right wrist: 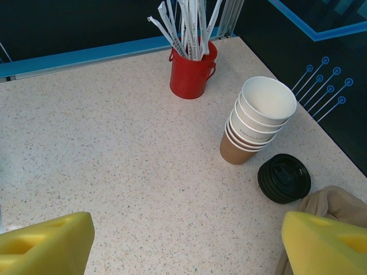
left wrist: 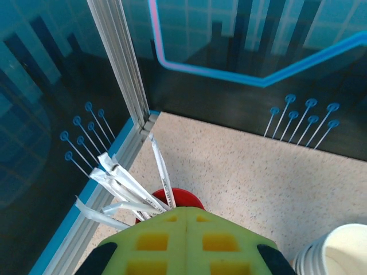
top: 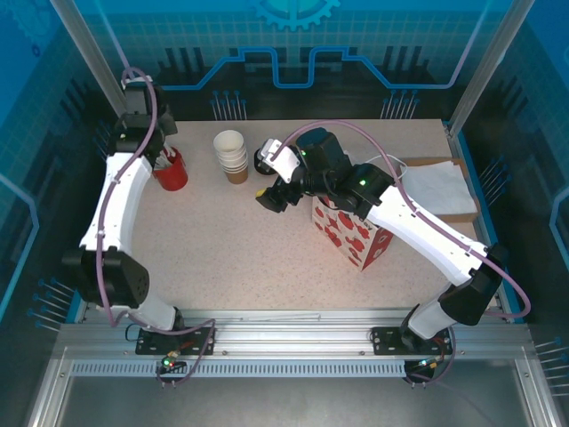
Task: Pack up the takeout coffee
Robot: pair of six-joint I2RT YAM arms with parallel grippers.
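a red pail-shaped pot (right wrist: 192,77) at the far left of the speckled worktop (right wrist: 114,149) held a bunch of paper-wrapped straws (right wrist: 189,23), too crowded to count. one stack of paper cups (right wrist: 258,123) stood to its right, white ones nested in a single brown cup at the bottom, the top cup empty. just beside the stack lay one low pile of black plastic lids (right wrist: 284,177). from above, one strawberry-print paper bag (top: 351,233) stood under the right forearm, its mouth covered, so its contents could not be told. a white flat paper (top: 436,187) lay beyond it. the left wrist view gave the left tool (left wrist: 186,215), fingers together right over the pot. whether a straw was caught, i could not tell. the right tool (right wrist: 186,229) hung with fingers wide apart over bare worktop. where the takeout coffee stood, i could not tell.
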